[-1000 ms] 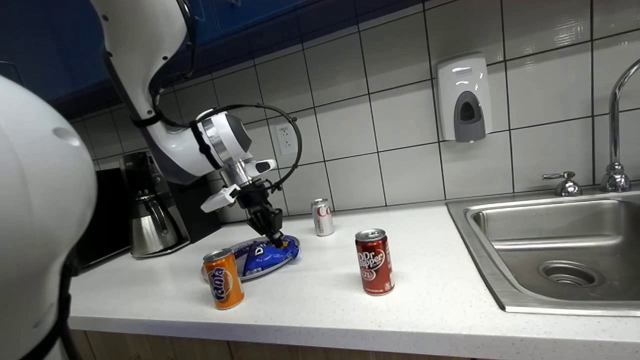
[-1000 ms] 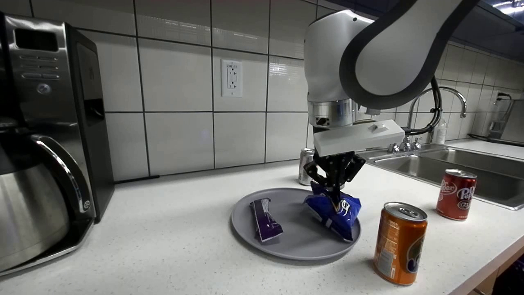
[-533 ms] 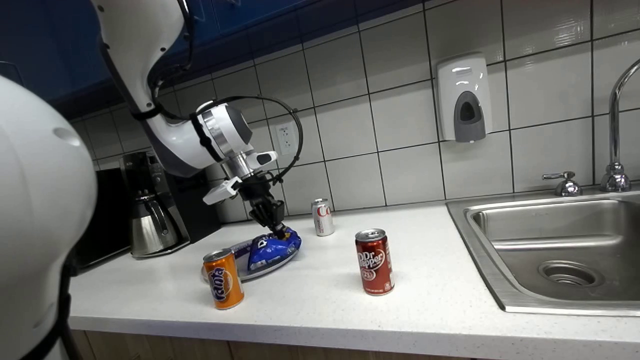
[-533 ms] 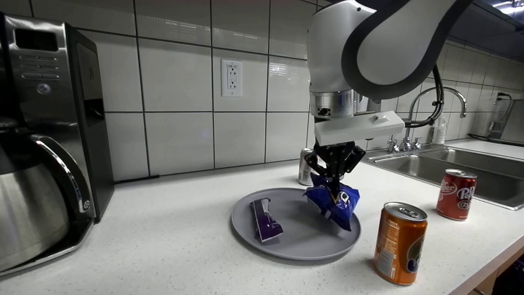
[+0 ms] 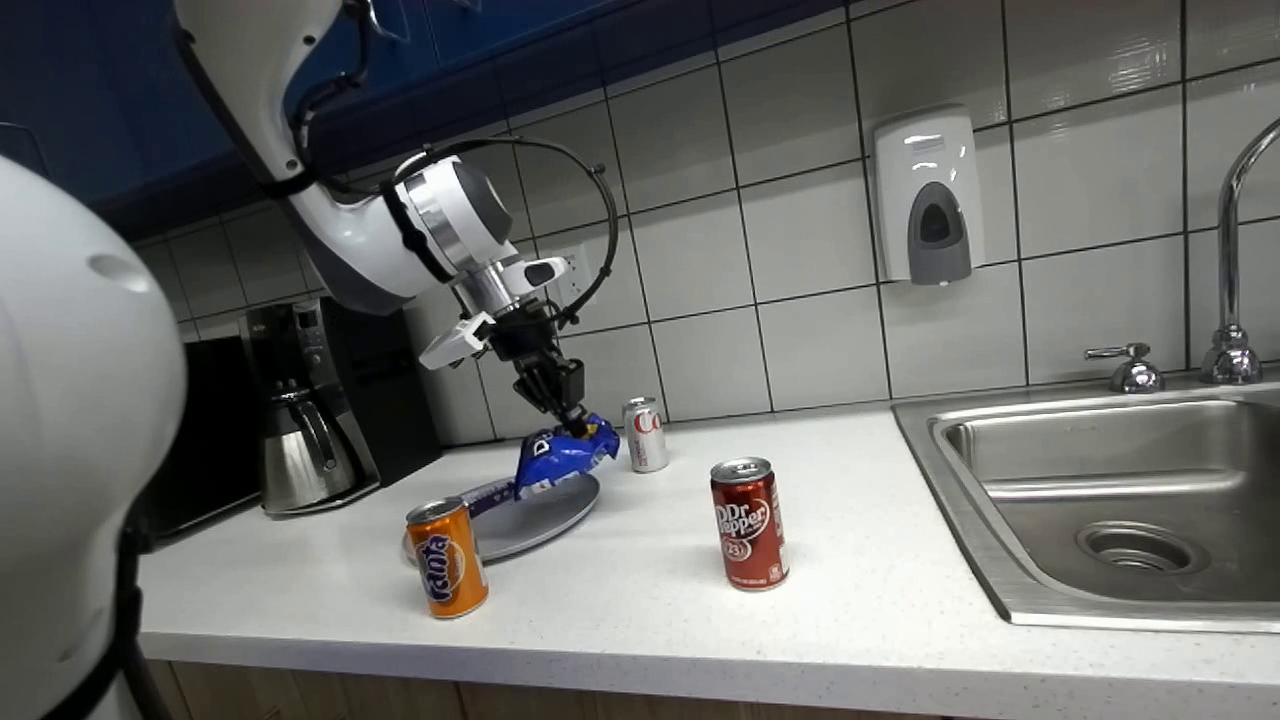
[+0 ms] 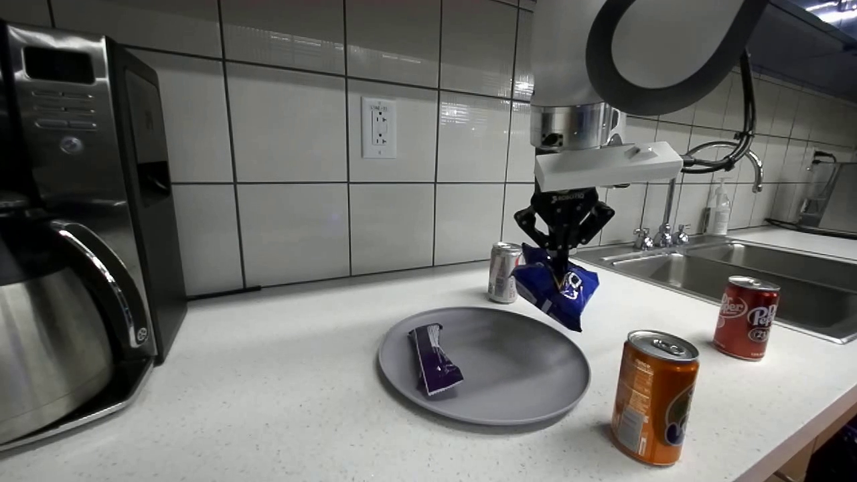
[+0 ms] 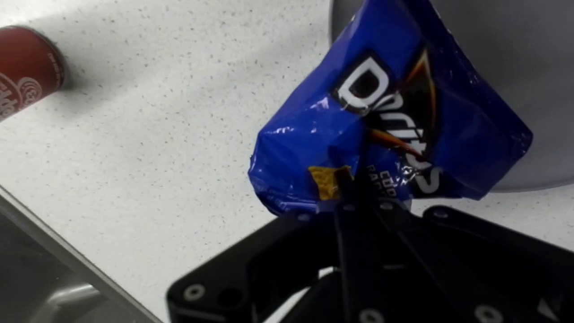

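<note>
My black gripper [image 6: 560, 266] is shut on a blue Doritos bag [image 6: 581, 286], pinching its middle near the printed yellow chip. The bag hangs tilted in the air over the rim of the grey round plate [image 6: 515, 375], clear of it in both exterior views. In the wrist view the bag [image 7: 309, 121] fills the upper middle, and the fingertips are partly lost in dark folds. A small purple packet [image 6: 435, 365] lies on the plate. Behind the bag stands a silver Coke can [image 5: 646, 440], upright on the counter.
An orange Fanta can [image 5: 446, 560] stands beside the plate, and a red Dr Pepper can [image 5: 750, 525] farther toward the steel sink [image 5: 955, 500]. A coffee maker [image 6: 150, 201] is at the opposite end. A tiled wall [image 5: 800, 350] bounds the counter at the back.
The gripper has risen with the Doritos bag, lifting it off the plate and shifting slightly toward the sink side. Plate, purple packet and cans have stayed put.
</note>
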Tool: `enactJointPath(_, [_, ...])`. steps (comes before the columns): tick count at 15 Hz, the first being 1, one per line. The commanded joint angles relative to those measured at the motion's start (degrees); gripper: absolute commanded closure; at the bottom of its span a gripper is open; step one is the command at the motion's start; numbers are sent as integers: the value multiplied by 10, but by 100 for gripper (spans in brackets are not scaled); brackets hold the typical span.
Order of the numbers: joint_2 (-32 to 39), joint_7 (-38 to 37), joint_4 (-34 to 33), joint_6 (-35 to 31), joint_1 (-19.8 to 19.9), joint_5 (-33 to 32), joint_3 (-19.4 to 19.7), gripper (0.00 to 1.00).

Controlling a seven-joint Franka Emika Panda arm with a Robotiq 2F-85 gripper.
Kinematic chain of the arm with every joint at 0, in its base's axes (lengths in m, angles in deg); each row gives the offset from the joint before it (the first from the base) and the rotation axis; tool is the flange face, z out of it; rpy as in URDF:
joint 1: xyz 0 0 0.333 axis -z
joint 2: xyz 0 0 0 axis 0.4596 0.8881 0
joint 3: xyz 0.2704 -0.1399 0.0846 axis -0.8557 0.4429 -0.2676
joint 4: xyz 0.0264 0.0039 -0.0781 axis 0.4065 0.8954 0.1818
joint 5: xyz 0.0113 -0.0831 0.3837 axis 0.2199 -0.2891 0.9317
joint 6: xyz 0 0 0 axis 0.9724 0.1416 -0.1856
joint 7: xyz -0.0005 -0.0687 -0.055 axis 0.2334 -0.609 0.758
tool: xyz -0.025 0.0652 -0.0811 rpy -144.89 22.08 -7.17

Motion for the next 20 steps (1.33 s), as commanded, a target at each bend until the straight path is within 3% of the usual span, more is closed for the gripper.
enactJointPath(1, [-33,30,21,3,30,-4,6,100])
enactJointPath(11, [-31,129,7,-1,99,2,49,100])
enactJointPath(20, [-13,181,-18,-4,123,8,69,100])
